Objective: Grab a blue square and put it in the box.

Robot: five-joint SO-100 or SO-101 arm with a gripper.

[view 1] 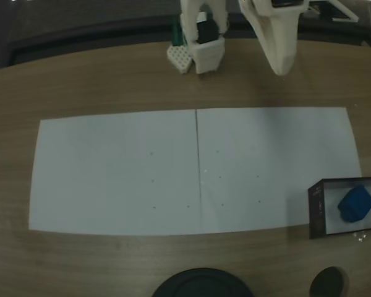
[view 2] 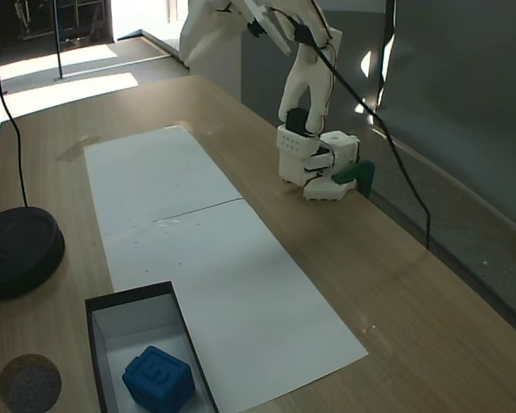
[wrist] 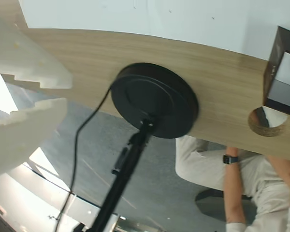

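Placement looks done: the small bright blue cube-like block [view 2: 158, 379] with a raised stud sits inside the shallow black-walled box [view 2: 97, 335] with its pale floor, at about seven o'clock in a fixed view [view 1: 356, 203]. The white two-finger gripper [wrist: 58, 94] is raised well clear of the table; in the wrist view its toothed jaws stand slightly parted and hold nothing. Judged from this, no grasp remains; next the arm need only settle at rest near its base [view 2: 314, 163].
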